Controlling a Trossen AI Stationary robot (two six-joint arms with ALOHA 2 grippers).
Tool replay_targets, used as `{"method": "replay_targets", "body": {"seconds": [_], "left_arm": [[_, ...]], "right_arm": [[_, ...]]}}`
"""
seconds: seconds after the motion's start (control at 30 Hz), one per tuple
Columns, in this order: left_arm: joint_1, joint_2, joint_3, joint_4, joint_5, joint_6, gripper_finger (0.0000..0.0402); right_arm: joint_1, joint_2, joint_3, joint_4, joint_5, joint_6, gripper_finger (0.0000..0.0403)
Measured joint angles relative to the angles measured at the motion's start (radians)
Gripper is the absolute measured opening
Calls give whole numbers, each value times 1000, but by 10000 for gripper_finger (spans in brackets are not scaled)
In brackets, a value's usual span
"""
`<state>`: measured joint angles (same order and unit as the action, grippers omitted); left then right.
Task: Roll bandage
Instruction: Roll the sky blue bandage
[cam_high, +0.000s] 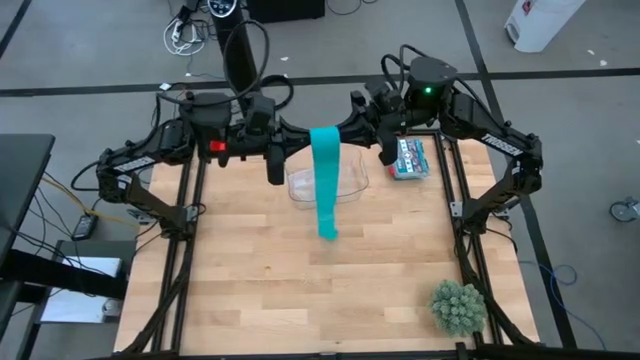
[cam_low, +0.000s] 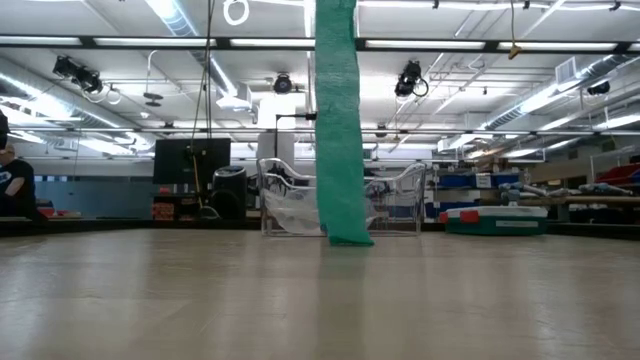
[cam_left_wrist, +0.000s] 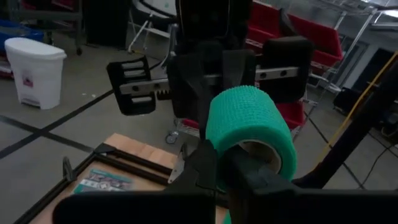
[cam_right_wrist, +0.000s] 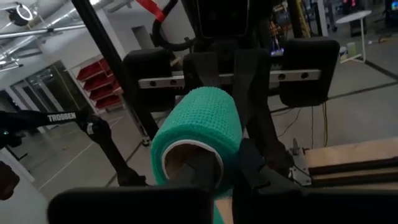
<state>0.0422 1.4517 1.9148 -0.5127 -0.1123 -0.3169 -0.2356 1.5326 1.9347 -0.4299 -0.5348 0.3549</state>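
The bandage is a teal-green ribbon (cam_high: 326, 185) that hangs from a roll (cam_left_wrist: 249, 127) held high above the table's far middle. Its lower end (cam_low: 346, 236) reaches the table top in front of a clear container. My left gripper (cam_high: 302, 134) and my right gripper (cam_high: 346, 128) point level at each other, with the roll between them. Each is shut on one open end of the roll. The low view shows only the hanging strip, not the grippers. My left gripper (cam_left_wrist: 225, 163) pinches the roll's wall at its open end (cam_left_wrist: 219, 155), one finger (cam_left_wrist: 250, 177) in the cardboard core and one outside. It comes level from the table's left. The roll is clear of the table, axis level. My right gripper (cam_right_wrist: 227, 163) pinches the wall at the roll's other open end (cam_right_wrist: 225, 149), one finger (cam_right_wrist: 198, 167) inside the core and one (cam_right_wrist: 256, 169) outside. It comes level from the table's right. The loose strip hangs straight down below the roll.
A clear plastic container (cam_high: 352, 182) stands on the table under and behind the hanging strip. A flat printed package (cam_high: 410, 158) lies at the far right. A green spiky ball (cam_high: 458, 306) sits at the near right corner. The near half of the wooden top is bare.
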Motion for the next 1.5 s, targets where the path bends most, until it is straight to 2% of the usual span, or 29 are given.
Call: {"method": "replay_targets", "body": {"seconds": [0.2, 0.33, 0.47, 0.73, 0.97, 1.33, 1.5], "left_arm": [[4, -5, 0, -10, -6, -60, 16], [11, -8, 0, -6, -7, -102, 16], [11, -8, 0, -3, -6, -109, 16], [11, -8, 0, -4, -7, -145, 15], [11, -8, 0, -5, -7, -220, 15], [11, -8, 0, -33, 36, -427, 18], [11, -8, 0, -69, 115, -536, 17]], "right_arm": [[-31, -25, -4, -23, -5, -4, 71], [-60, -76, -3, -91, -5, -13, 84], [-66, -109, -3, -175, -9, -50, 84], [24, -106, -5, -239, -8, -92, 87], [89, -73, -3, -216, 101, -153, 89], [133, -25, -5, -214, 146, -200, 88], [136, -55, -4, -259, 150, -232, 87]]}}
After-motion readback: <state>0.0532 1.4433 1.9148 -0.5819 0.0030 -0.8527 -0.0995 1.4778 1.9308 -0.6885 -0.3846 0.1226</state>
